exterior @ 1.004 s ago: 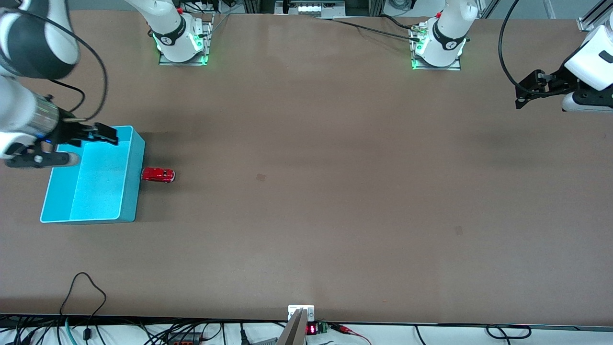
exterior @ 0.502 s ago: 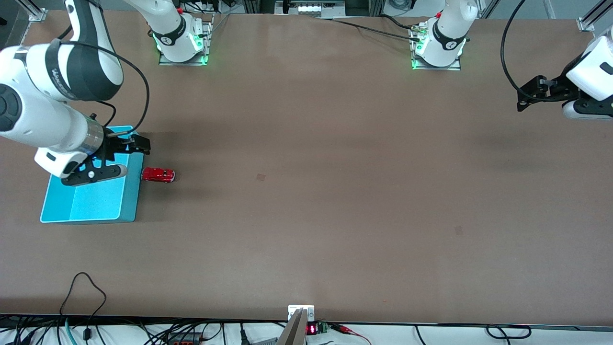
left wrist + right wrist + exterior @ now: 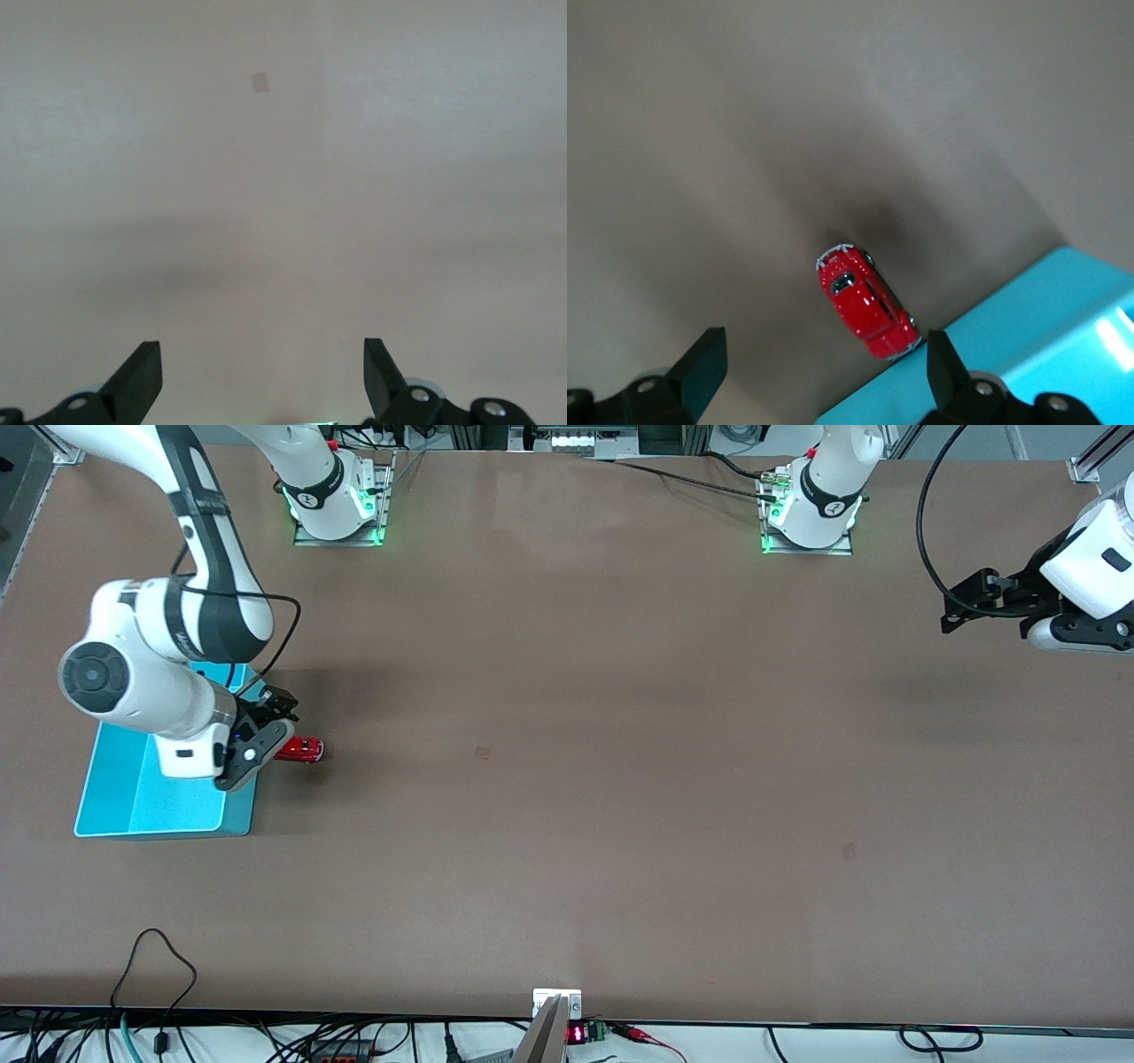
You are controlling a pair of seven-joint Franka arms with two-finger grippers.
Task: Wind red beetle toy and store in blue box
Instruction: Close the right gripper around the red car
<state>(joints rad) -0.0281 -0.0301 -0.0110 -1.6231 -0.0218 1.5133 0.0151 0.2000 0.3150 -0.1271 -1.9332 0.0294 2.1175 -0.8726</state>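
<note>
Red beetle toy [image 3: 299,749] sits on the worktop [image 3: 567,779] against the blue box [image 3: 133,802], under the right gripper [image 3: 276,713]; the left gripper [image 3: 961,602] waits over the left arm's end. Left wrist view: fingers [image 3: 142,376] apart over bare worktop. Right wrist view: fingers [image 3: 700,367] spread, toy [image 3: 866,299] touching the box [image 3: 1028,354].

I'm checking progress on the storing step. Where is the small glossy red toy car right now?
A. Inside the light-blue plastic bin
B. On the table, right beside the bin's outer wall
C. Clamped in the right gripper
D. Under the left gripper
B: the small glossy red toy car lies on the brown table against the light-blue plastic bin, below the open, empty right gripper.
</note>
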